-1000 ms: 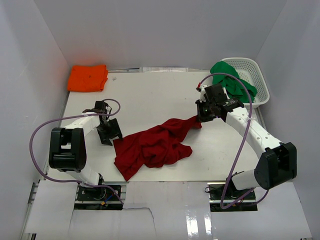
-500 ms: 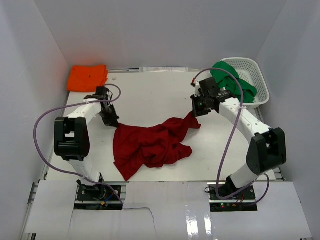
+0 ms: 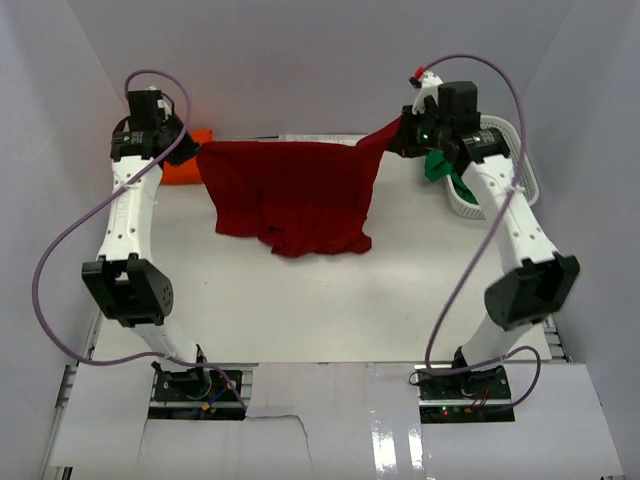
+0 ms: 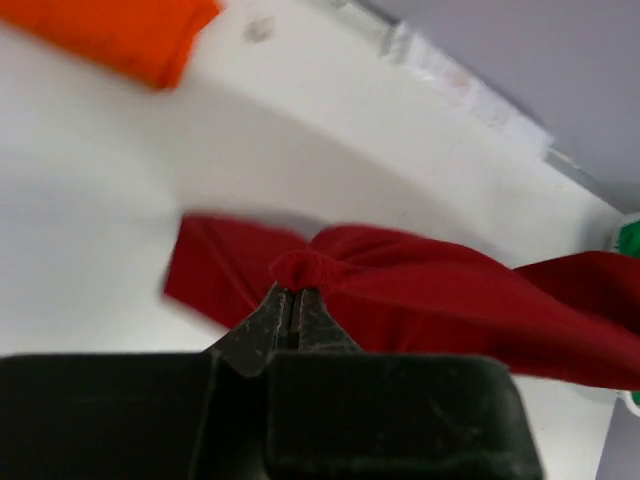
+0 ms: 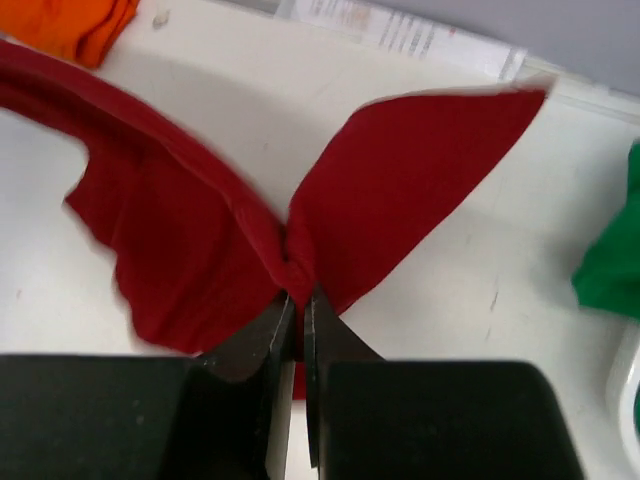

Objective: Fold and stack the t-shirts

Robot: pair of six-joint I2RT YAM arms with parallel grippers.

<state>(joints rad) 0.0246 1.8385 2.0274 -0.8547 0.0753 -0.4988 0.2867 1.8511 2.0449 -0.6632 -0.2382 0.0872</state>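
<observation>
The dark red t-shirt (image 3: 295, 195) hangs spread in the air between both arms, above the far half of the table. My left gripper (image 3: 196, 152) is shut on its left top corner (image 4: 300, 268). My right gripper (image 3: 400, 128) is shut on the right top corner (image 5: 297, 272), with cloth bunched at the fingertips. A folded orange t-shirt (image 3: 180, 168) lies at the far left, partly hidden behind the left arm and the red cloth, and shows at the top left in both wrist views (image 4: 120, 35) (image 5: 70, 25). The green t-shirt (image 3: 445, 165) hangs out of the basket.
A white lattice basket (image 3: 510, 150) stands at the far right with the green cloth draped over its rim. White walls close in the left, back and right sides. A paper strip (image 5: 400, 35) lies along the table's far edge.
Both arms rose and swung toward the back, lifting the red t-shirt off the table until it hangs stretched between them. The left gripper closed on its corner.
</observation>
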